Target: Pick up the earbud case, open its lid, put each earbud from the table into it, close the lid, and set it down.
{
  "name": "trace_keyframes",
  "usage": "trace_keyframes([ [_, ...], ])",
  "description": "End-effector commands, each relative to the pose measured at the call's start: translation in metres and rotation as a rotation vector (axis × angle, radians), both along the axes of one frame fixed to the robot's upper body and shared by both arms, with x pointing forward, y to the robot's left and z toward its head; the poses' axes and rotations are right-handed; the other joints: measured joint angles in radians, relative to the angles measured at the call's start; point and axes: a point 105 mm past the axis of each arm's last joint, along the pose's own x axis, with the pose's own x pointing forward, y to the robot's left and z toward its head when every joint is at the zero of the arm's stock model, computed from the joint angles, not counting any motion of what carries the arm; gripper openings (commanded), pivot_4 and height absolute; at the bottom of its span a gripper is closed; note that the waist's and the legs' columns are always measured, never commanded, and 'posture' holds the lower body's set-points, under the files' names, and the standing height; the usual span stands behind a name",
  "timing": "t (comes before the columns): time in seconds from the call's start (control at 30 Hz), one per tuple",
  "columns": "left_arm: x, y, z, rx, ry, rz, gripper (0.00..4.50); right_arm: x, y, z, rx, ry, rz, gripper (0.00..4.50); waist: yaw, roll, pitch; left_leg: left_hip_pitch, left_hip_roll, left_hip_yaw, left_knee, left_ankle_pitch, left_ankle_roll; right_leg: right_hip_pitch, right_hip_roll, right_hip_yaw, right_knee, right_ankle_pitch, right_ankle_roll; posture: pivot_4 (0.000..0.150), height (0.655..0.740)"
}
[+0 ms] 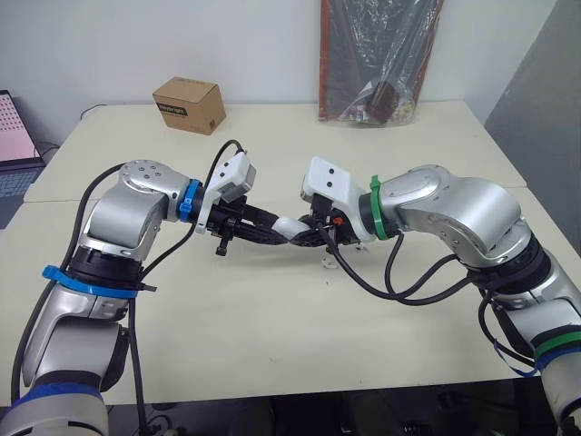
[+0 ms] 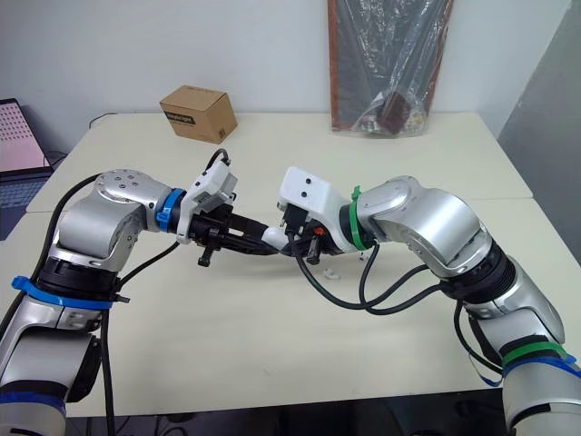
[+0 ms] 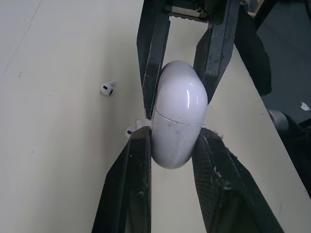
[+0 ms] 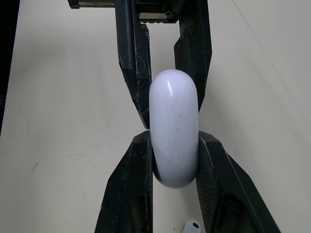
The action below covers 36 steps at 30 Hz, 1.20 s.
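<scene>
While the earbud case is held above the table, gripped at opposite ends by the left gripper and right gripper, its lid is seen shut. Two earbuds are seen lying on it; opening, loading, closing and set-down are judged undone.

Case: small white glossy earbud case, held above the table where the two arms meet.
Left gripper: the left gripper reaches in from the left, its black fingers clasping the case.
Right gripper: the right gripper reaches in from the right, its black fingers on the same case.
Earbud: a small white earbud lies on the cream table, just below the right gripper.
Far edge: brown cardboard box at the left; a dark plastic-wrapped board leans on the wall.
</scene>
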Motion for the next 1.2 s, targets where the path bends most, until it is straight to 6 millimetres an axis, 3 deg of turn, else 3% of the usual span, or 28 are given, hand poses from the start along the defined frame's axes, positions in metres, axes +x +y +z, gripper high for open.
trace_keyframes([
  [0.03, -0.010, -0.010, 0.008, 0.002, -0.029, -0.079, 0.81, -0.009, 0.009, 0.012, 0.026, -0.055, 0.063, 0.77, -0.001, 0.000, 0.000, 0.000, 0.000, 0.000, 0.000, 0.000, 0.000, 0.000, 0.000, 0.000, 0.000, 0.000, 0.000, 0.150, 0.7400],
  [0.33, -0.011, -0.009, 0.001, 0.037, -0.041, -0.078, 0.81, -0.012, 0.016, 0.013, 0.021, -0.056, 0.108, 0.77, -0.007, 0.000, 0.000, 0.000, 0.000, 0.000, 0.000, 0.000, 0.000, 0.000, 0.000, 0.000, 0.000, 0.000, 0.000, 0.150, 0.7400],
  [0.77, -0.005, -0.008, 0.007, -0.029, -0.071, -0.032, 0.81, -0.016, 0.018, 0.013, 0.029, -0.029, 0.133, 0.77, -0.007, 0.000, 0.000, 0.000, 0.000, 0.000, 0.001, 0.000, 0.000, 0.000, 0.000, 0.000, 0.001, 0.000, 0.000, 0.150, 0.7400],
  [0.8, -0.005, -0.008, 0.008, -0.040, -0.076, -0.031, 0.81, -0.017, 0.017, 0.014, 0.034, -0.022, 0.139, 1.52, -0.007, 0.000, 0.000, 0.000, 0.000, 0.000, 0.001, 0.000, 0.000, 0.000, 0.000, 0.000, 0.001, 0.000, 0.000, 0.150, 0.7400],
  [0.93, -0.001, -0.006, 0.009, -0.074, -0.091, -0.011, 0.81, -0.016, 0.015, 0.019, 0.052, -0.031, 0.129, 2.81, -0.008, 0.000, 0.000, 0.000, 0.000, -0.001, 0.001, 0.000, 0.000, 0.000, 0.000, 0.000, 0.001, 0.000, 0.000, 0.150, 0.7400],
  [1.2, 0.003, 0.000, 0.005, -0.223, -0.122, 0.063, 0.81, -0.016, -0.004, 0.025, 0.116, -0.003, 0.076, 2.81, -0.007, 0.000, 0.000, 0.000, 0.000, -0.001, 0.002, 0.000, 0.000, 0.001, -0.001, -0.001, 0.001, 0.000, 0.000, 0.150, 0.7400],
])
